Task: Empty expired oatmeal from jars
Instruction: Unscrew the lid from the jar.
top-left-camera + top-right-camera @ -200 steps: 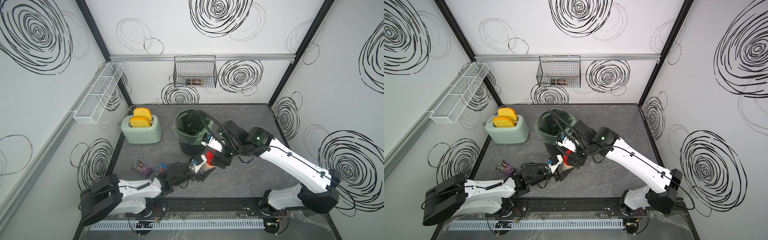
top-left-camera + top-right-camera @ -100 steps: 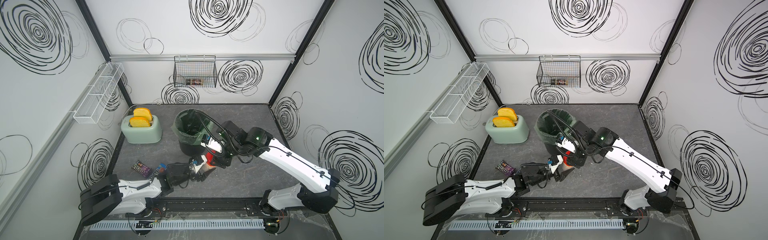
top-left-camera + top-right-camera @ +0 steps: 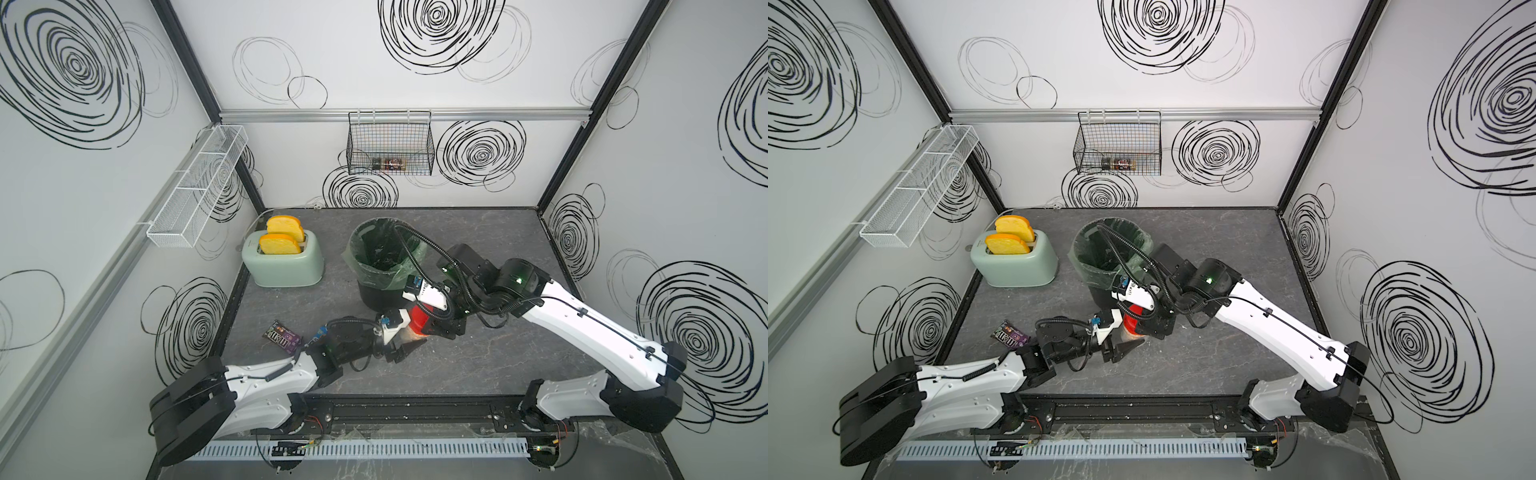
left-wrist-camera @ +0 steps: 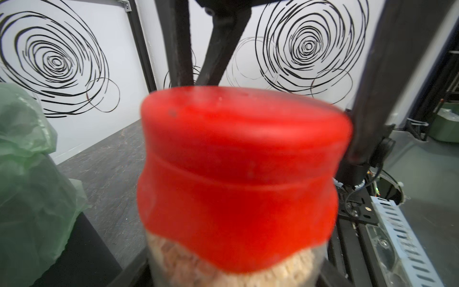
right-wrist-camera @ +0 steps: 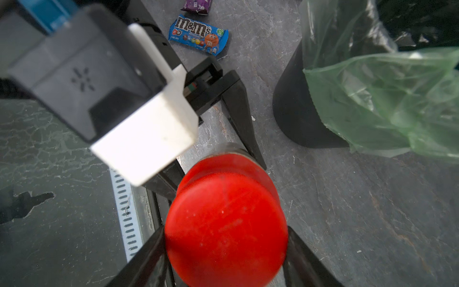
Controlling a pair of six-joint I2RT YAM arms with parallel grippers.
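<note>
A dark grey, stone-patterned desk (image 3: 519, 353) filled the floor of the white booth. Near its middle stood a black bin (image 3: 374, 293) lined with a green bag, and to one side of it a pale green toaster (image 3: 286, 266) holding two yellow slices.

Just in front of the bin, upright, was the jar (image 3: 413, 334): a small clear cylinder, much smaller than the bin. My left fingers (image 5: 211, 161) were closed around its body, one on each side below the lid. Its lid (image 5: 224, 223) was round, bright red and smooth, with a ridge around its skirt, and it was on the jar. My right fingers (image 5: 224, 231) came down from above and pressed against the lid's two sides.

Through the clear wall under the lid showed the oatmeal (image 4: 178, 261), pale beige, fine loose flakes.

Two candy packets, one blue (image 5: 198, 34) and one purple (image 3: 282, 333), lay flat on the desk beside my left arm.
</note>
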